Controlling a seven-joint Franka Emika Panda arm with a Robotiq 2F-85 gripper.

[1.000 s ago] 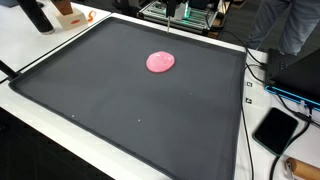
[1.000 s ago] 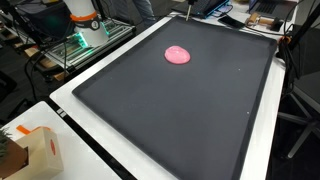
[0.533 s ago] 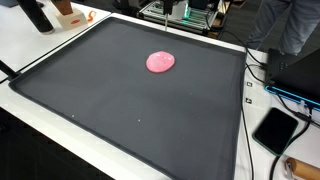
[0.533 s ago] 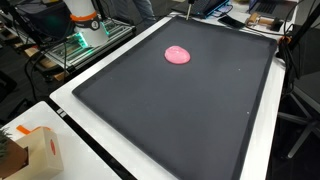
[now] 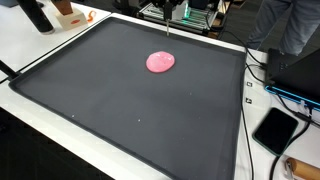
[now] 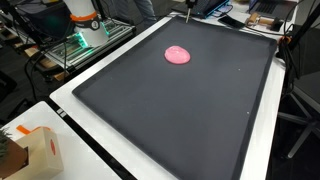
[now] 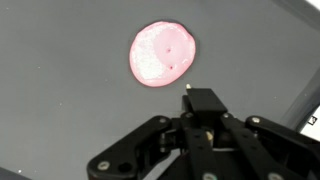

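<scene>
The pink disc (image 7: pixel 163 53) lies flat on the far half of the black mat (image 5: pixel 120 100) covering the worktop. My jaws hang just beyond it, clenched on a thin, pale stick. It looks light, soft and floppy to me, so I'd pinch it at the rim.

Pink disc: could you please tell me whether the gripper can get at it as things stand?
Probably yes: the disc lies alone on the mat, and the gripper hangs close by with nothing between.
</scene>
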